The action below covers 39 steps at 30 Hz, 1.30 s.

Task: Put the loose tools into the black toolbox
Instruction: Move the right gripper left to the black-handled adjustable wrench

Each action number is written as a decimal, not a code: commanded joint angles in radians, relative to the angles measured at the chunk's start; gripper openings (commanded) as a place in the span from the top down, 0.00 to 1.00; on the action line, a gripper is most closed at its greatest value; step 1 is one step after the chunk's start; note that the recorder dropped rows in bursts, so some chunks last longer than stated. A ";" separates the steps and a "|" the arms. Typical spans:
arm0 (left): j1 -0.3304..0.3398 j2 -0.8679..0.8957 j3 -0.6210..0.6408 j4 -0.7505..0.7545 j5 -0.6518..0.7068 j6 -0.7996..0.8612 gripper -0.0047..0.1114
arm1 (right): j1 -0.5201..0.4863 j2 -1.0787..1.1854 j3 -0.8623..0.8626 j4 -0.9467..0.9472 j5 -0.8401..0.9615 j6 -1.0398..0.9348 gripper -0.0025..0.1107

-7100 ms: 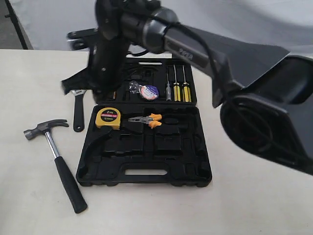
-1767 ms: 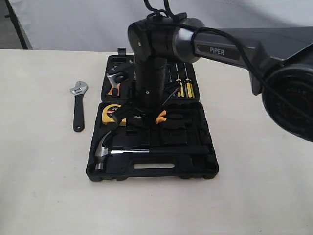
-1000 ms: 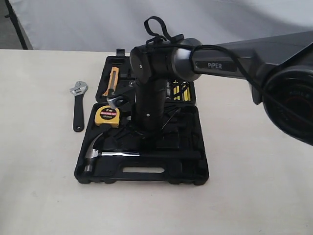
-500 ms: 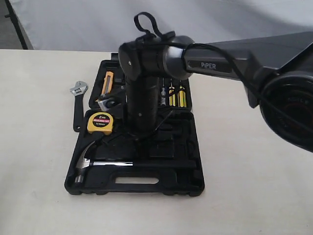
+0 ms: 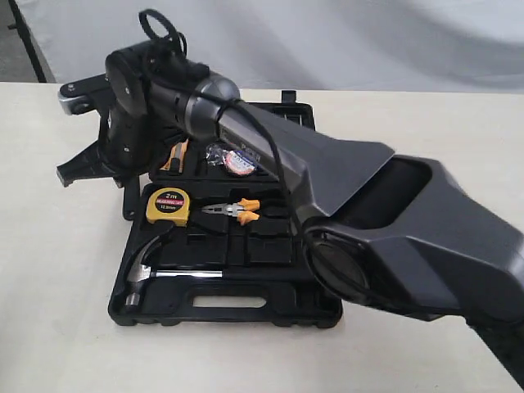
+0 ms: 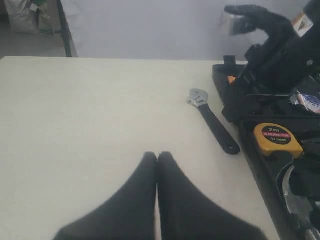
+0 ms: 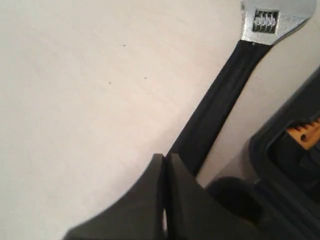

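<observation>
The black toolbox (image 5: 270, 315) lies open in the middle of the table. The claw hammer (image 5: 160, 273) rests in its near half. The white, red and blue tape roll (image 5: 238, 161) sits in the far half. The adjustable wrench (image 6: 213, 121) lies on the table beside the case; in the right wrist view its handle (image 7: 225, 100) runs just beyond the fingertips. My right gripper (image 7: 164, 158) is shut and empty, reaching across to hover over the wrench, and shows in the exterior view (image 5: 72, 170). My left gripper (image 6: 157, 155) is shut and empty over bare table, apart from the wrench.
A yellow tape measure (image 5: 168, 205) and orange-handled pliers (image 5: 235, 210) sit in the case. An orange utility knife (image 7: 305, 132) lies in the far half. The right arm (image 5: 344, 188) spans the case. A grey backdrop stands behind the table.
The hammer went from the table into the case. The case slid left. My right arm has swung from above the case out left over the wrench, uncovering the pliers and tape roll.
</observation>
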 commanded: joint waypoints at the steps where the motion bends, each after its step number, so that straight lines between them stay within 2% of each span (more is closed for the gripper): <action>1: 0.003 -0.008 0.009 -0.014 -0.017 -0.010 0.95 | -0.008 0.084 -0.078 -0.009 -0.029 0.028 0.98; 9: 0.003 -0.008 0.009 -0.014 -0.017 -0.010 0.95 | -0.006 0.129 -0.078 -0.011 -0.041 0.028 0.98; 17: 0.003 -0.008 0.009 -0.014 -0.017 -0.010 0.95 | 0.019 0.131 -0.078 0.011 0.053 0.044 0.98; 30: 0.003 -0.008 0.009 -0.014 -0.017 -0.010 0.95 | 0.122 0.126 -0.078 0.045 0.167 0.084 0.98; 39: 0.003 -0.008 0.009 -0.014 -0.017 -0.010 0.95 | 0.163 0.061 -0.078 0.060 0.167 0.084 0.98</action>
